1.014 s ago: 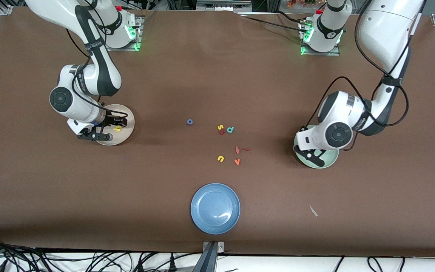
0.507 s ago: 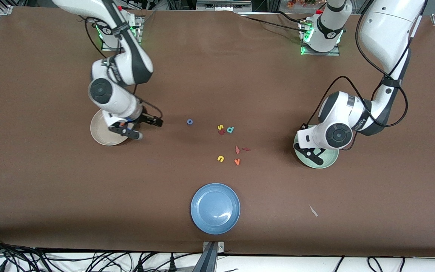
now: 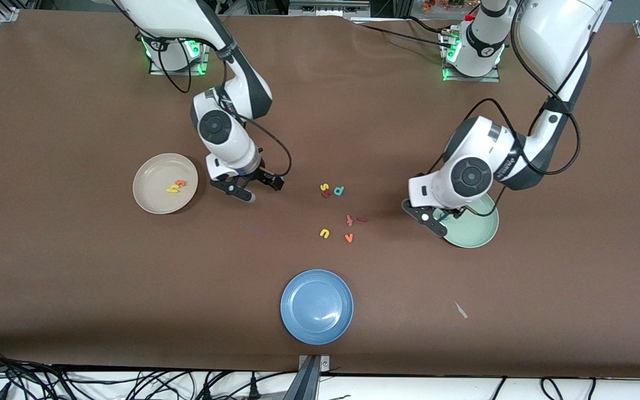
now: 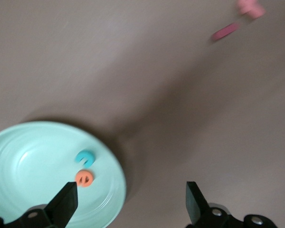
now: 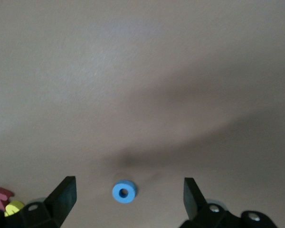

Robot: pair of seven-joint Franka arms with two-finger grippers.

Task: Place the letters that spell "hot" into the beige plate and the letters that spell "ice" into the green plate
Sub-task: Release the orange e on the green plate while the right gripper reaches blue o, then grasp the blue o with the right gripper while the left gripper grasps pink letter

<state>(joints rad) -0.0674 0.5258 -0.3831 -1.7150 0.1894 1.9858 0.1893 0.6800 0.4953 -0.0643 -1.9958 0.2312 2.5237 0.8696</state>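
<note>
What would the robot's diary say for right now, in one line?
right claw: open over blue o | left claw: open by green plate | beige plate: h, t in

Blue plate [image 3: 316, 306] nearest the camera, yellow "u" [image 3: 325, 233], teal "d" [image 3: 339, 191]

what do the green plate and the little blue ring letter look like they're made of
Green plate: probably glazed ceramic or hard plastic, its smooth mint surface showing soft sheen and faint concentric rings. Blue ring letter: likely foam, being matte, thick-walled and soft-edged without glare.
</note>
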